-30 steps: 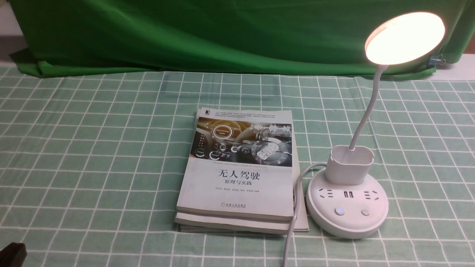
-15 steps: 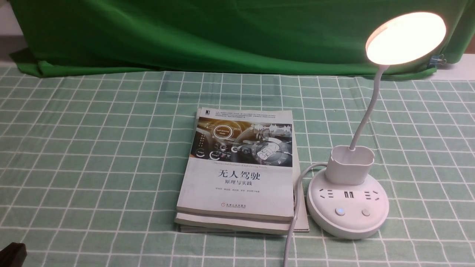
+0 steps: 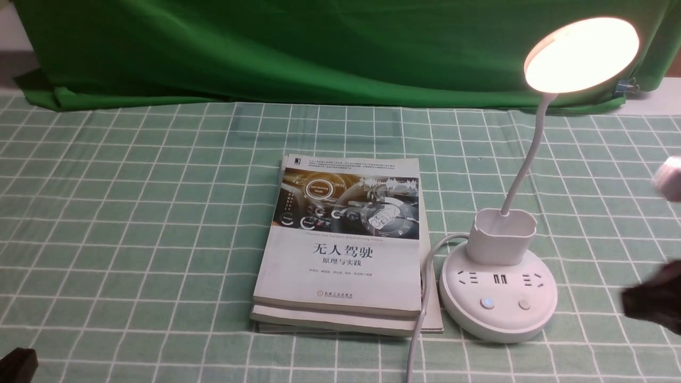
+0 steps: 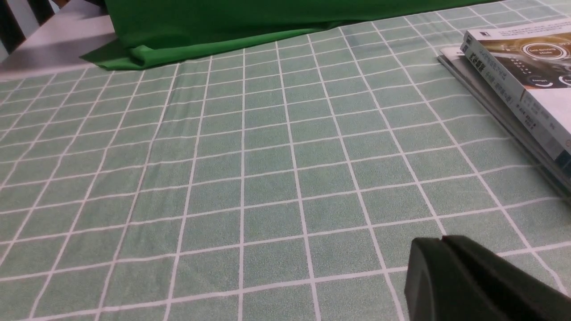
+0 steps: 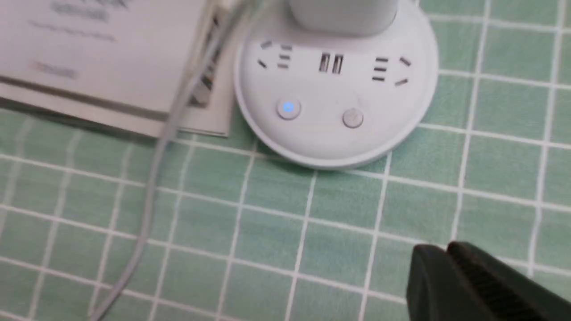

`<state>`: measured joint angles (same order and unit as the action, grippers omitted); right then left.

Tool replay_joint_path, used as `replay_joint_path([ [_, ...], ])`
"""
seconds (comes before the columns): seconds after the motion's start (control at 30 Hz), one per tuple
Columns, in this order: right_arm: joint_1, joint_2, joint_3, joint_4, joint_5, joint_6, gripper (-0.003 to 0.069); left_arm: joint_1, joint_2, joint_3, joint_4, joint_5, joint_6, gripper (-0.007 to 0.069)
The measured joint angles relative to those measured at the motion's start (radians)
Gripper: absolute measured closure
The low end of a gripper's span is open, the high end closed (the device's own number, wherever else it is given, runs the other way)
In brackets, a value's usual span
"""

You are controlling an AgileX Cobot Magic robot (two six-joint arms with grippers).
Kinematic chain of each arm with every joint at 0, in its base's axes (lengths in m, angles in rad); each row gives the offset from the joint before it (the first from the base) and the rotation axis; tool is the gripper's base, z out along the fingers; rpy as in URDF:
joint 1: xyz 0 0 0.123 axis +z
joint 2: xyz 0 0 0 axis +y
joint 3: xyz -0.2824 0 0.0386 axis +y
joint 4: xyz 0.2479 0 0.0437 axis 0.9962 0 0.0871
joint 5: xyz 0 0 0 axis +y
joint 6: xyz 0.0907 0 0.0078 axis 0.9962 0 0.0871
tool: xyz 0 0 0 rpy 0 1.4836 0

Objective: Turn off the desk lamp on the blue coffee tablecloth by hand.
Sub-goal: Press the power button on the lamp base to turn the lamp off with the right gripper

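Observation:
The white desk lamp (image 3: pixel 500 276) stands on the checked blue coffee tablecloth (image 3: pixel 133 213) at the right. Its disc head (image 3: pixel 581 53) is lit. Its round base carries a blue-lit button (image 3: pixel 486 304) and a plain button (image 3: pixel 524 305); both also show in the right wrist view (image 5: pixel 288 109), (image 5: pixel 353 118). My right gripper (image 3: pixel 633 303) is shut and empty, blurred, at the right edge beside the base; its tips (image 5: pixel 439 254) are short of the base. My left gripper (image 4: pixel 439 243) is shut and empty over bare cloth; its tip shows at the front left corner (image 3: pixel 18 364).
A stack of books (image 3: pixel 343 244) lies just left of the lamp base, also in the left wrist view (image 4: pixel 522 76). The lamp's white cord (image 3: pixel 423 314) runs along the books towards the front edge. A plain green drape (image 3: pixel 298 48) hangs at the back.
My right arm has come into view at the right edge, moving in towards the lamp base. The lamp stays lit. The left gripper has not moved.

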<state>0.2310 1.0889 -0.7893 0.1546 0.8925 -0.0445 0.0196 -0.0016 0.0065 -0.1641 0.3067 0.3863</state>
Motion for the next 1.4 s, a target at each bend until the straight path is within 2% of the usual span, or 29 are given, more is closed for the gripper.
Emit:
replay_joint_path([
  [0.23, 0.089, 0.271, -0.113, -0.004, -0.026, -0.042, 0.0618, 0.0, 0.0, 0.0, 0.0, 0.0, 0.0, 0.0624],
  [0.47, 0.098, 0.438, -0.168, -0.005, -0.072, -0.052, 0.0618, 0.0, 0.0, 0.0, 0.0, 0.0, 0.0, 0.0624],
  [0.67, 0.098, 0.498, -0.173, -0.015, -0.126, -0.052, 0.0618, 0.0, 0.0, 0.0, 0.0, 0.0, 0.0, 0.0624],
  [1.4, 0.098, 0.588, -0.183, -0.03, -0.153, -0.033, 0.0618, 0.0, 0.0, 0.0, 0.0, 0.0, 0.0, 0.0624],
])
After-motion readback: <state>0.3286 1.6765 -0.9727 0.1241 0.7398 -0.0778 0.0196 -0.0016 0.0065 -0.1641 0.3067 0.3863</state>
